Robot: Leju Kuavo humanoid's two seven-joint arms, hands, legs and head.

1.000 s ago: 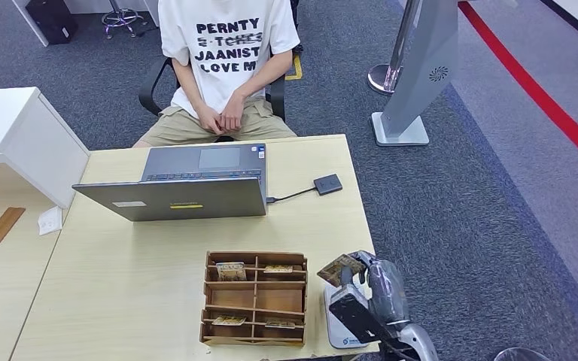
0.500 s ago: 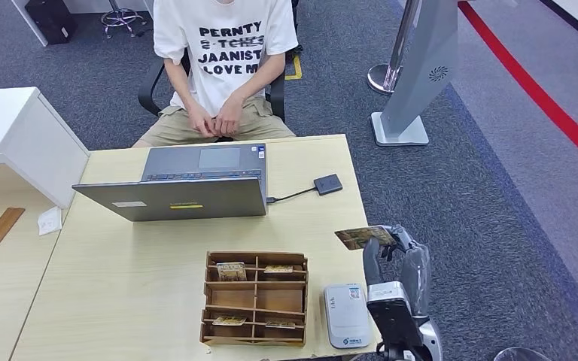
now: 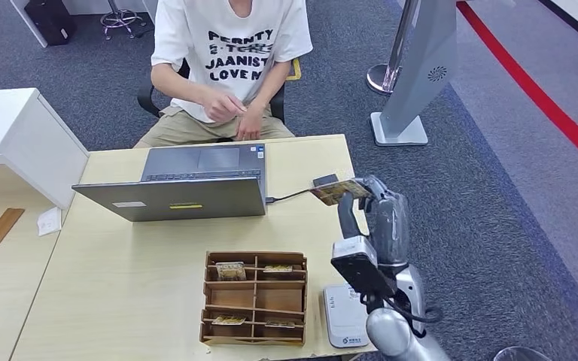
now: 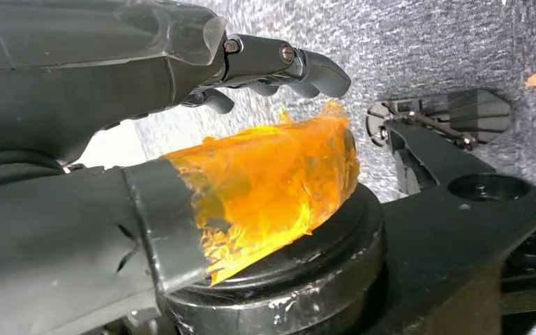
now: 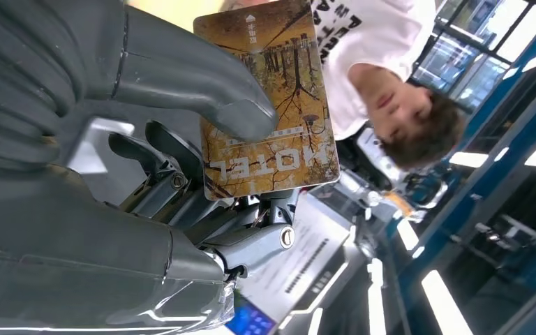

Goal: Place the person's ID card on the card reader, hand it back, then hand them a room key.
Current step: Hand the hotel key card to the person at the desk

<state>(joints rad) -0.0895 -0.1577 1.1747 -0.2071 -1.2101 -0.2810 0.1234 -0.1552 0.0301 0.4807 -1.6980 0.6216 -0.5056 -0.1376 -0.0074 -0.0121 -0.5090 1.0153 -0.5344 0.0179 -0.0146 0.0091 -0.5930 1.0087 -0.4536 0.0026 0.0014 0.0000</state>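
The right robot hand (image 3: 372, 207) is raised over the far right part of the counter (image 3: 120, 286), holding a card (image 3: 337, 190) out toward the seated person (image 3: 229, 60), apparently so it can be taken. In the right wrist view the thumb (image 5: 188, 87) presses the card (image 5: 269, 98), printed "HOTEL", against the fingers behind it: a firm pinch, the hand otherwise closed. The card reader (image 3: 344, 316) lies bare at the near right edge, beside the wooden tray (image 3: 254, 299). The left robot hand (image 4: 181, 84) hangs toward the floor; its fingers look curled, holding nothing visible.
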